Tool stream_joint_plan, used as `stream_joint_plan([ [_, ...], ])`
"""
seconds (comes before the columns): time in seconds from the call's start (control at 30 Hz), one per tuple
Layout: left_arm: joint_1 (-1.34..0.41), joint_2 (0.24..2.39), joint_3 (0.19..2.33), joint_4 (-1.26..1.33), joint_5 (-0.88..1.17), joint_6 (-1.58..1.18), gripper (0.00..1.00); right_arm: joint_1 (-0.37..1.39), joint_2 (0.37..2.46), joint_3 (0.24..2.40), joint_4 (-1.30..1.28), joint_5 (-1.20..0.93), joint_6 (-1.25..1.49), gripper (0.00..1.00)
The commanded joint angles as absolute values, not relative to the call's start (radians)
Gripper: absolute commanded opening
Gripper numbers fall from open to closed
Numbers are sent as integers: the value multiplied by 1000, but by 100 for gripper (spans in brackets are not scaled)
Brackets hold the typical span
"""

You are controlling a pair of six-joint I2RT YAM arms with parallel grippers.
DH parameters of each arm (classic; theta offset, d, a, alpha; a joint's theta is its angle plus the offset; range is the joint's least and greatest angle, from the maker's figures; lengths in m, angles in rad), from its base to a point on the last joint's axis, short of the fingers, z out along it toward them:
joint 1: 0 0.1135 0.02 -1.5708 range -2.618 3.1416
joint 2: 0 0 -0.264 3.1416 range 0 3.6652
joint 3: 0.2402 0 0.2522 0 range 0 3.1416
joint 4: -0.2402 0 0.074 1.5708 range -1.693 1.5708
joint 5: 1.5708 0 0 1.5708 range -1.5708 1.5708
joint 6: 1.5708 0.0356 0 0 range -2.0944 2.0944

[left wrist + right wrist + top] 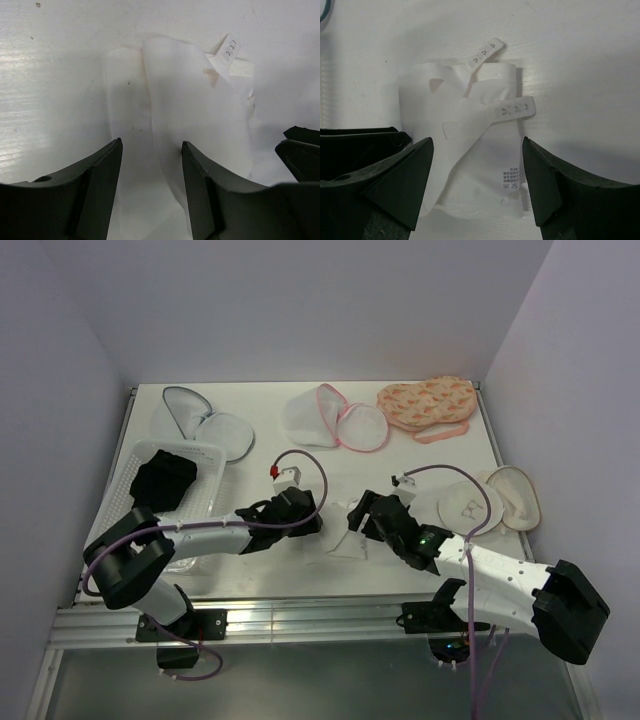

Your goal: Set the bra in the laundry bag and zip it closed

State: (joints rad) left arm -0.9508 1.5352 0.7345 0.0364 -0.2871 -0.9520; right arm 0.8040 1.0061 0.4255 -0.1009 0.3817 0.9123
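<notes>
Your left gripper [151,150] and right gripper [477,147] both stand open, holding nothing, over a folded white garment [485,180] mid-worktop [400,455]. The black bra [165,480] lies in the basket [215,455] on the left. The pink-trimmed bag [335,420] sits open at the back, well apart.

We read this as a robotics lab cell, not a home. A white tabletop [270,400] sits boxed in by plain pale walls [300,310] at the back and both sides, with a bare aluminium rail [300,622] along the near edge. The left arm [200,535] and right arm [500,575] are mounted there, purple cable [312,462] looping off them. Laundry things lie set out like test samples: a grey-trimmed mesh pouch [205,422], the laundry bag [338,420] and an orange patterned pouch [425,403] in a row, plus a white basket [212,455].
</notes>
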Motion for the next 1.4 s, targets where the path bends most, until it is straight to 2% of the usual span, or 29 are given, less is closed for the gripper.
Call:
stream_joint_plan([
  [0.0, -960, 1532, 712, 124, -282, -951, 57, 796, 1000, 413, -41, 370, 916, 79],
  [0.07, -960, 1543, 715, 120, -288, -950, 53, 788, 1008, 405, -26, 359, 917, 79],
  [0.17, -960, 1563, 716, 110, -291, -956, 42, 775, 1022, 393, -6, 333, 917, 79],
  [0.2, -960, 1569, 715, 110, -293, -960, 35, 772, 1025, 387, -5, 331, 917, 79],
  [0.27, -960, 1577, 706, 117, -293, -965, 30, 764, 1034, 382, -5, 319, 916, 80],
  [0.3, -960, 1583, 706, 115, -298, -968, 22, 761, 1037, 377, 0, 315, 914, 80],
  [0.37, -960, 1591, 701, 112, -299, -971, 17, 759, 1048, 376, 28, 311, 911, 80],
  [0.4, -960, 1595, 700, 112, -301, -973, 9, 758, 1051, 376, 31, 310, 911, 80],
  [0.5, -960, 1603, 693, 103, -310, -979, 0, 750, 1068, 374, 40, 302, 908, 80],
  [0.8, -960, 1597, 651, 51, -354, -997, 0, 733, 1065, 356, 55, 279, 896, 82],
  [1.13, -960, 1603, 601, 66, -361, -1011, 0, 710, 1078, 264, 211, 117, 882, 98],
  [1.37, -963, 1638, 581, 84, -348, -1031, 0, 687, 1109, 190, 356, 6, 930, 100],
])
